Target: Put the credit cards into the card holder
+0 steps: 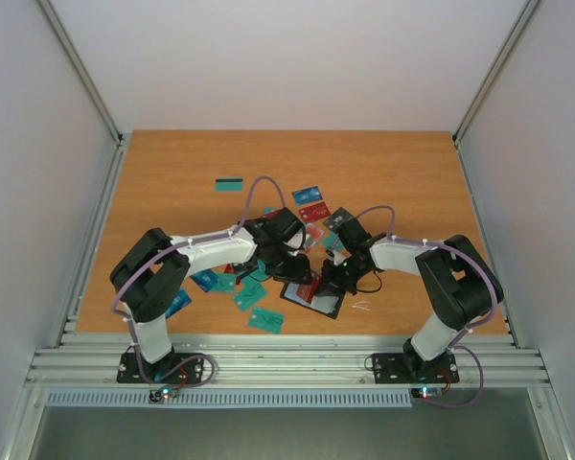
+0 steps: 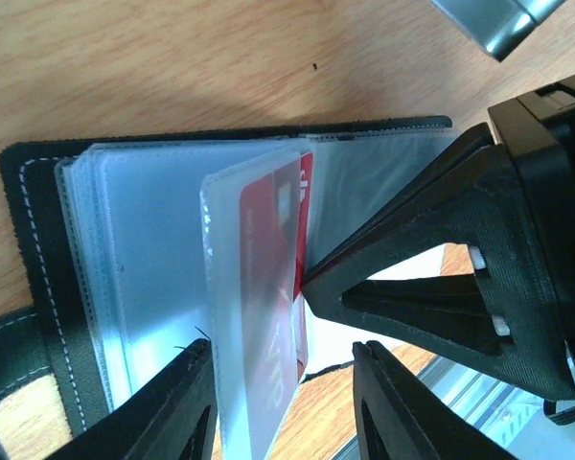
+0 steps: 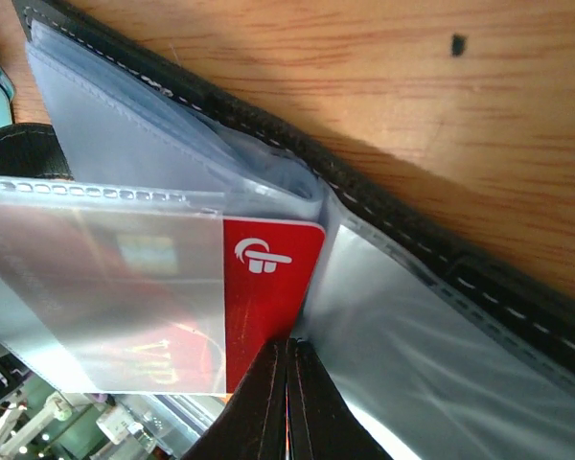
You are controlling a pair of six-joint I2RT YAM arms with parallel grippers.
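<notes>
The black card holder (image 1: pixel 318 303) lies open on the table, its clear sleeves fanned out. In the left wrist view one sleeve (image 2: pixel 232 287) stands up from the card holder (image 2: pixel 29 192) with a red credit card (image 2: pixel 273 230) partly inside it. My right gripper (image 3: pixel 289 343) is shut on that red card (image 3: pixel 273 287) at its outer edge, over the card holder (image 3: pixel 412 240). My left gripper (image 2: pixel 285 347) is open, straddling the raised sleeve, which leans on the left finger. From above, both grippers (image 1: pixel 289 261) (image 1: pixel 326 280) meet over the holder.
Loose cards lie around the holder: teal ones (image 1: pixel 266 319) (image 1: pixel 230 183), a blue one (image 1: pixel 307 195), a red one (image 1: pixel 313 212), and more under my left arm (image 1: pixel 204 280). White walls and metal rails (image 1: pixel 268 364) bound the wooden table.
</notes>
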